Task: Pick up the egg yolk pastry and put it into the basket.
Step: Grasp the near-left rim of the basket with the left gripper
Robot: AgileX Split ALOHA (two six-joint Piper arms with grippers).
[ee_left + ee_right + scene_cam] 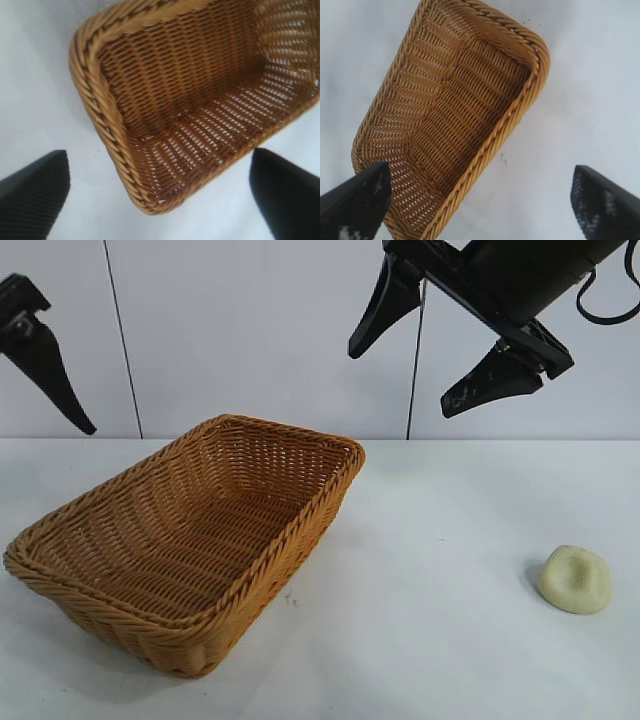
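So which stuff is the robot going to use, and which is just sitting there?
For the job:
pastry
basket
left claw, open, high above the table

Just there:
table
right claw, parked up at the right

wicker basket left, egg yolk pastry well apart right, right gripper apparently spread overhead

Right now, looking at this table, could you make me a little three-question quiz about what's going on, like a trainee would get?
1. True or false: the egg yolk pastry already lies inside the basket.
2. Which gripper hangs nearer the pastry: A) left gripper, B) right gripper?
3. Fill in: the right gripper's fingers are spread ____ and hold nothing.

Key: 1 false, it sits on the table apart from the basket. 2 B. 3 open.
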